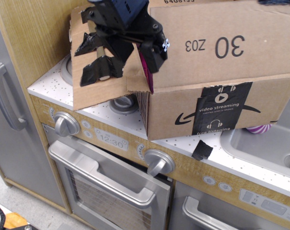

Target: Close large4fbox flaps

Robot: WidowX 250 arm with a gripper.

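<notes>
The large4fbox [183, 117] stands on the toy kitchen counter, smile-arrow logo and black printed tape facing me. Its long front flap [221, 48], printed "30 Z03", is raised over the opening, outer face toward me; the fork and the box's contents are hidden behind it. The short left flap [94, 81] with black tape patches sticks out to the left, tilted down. A back flap [192, 4] shows at the top edge. My black and blue gripper [130, 57] is at the box's top left corner, fingers spread apart, one [154, 53] against the long flap's left end.
The white speckled counter [49, 81] carries a burner [123, 103] under the short flap, a scrap of black tape [201, 151] and a sink [260, 148] at right. The oven door handle [101, 179] and knobs [159, 162] are below. A wooden panel [34, 33] rises at left.
</notes>
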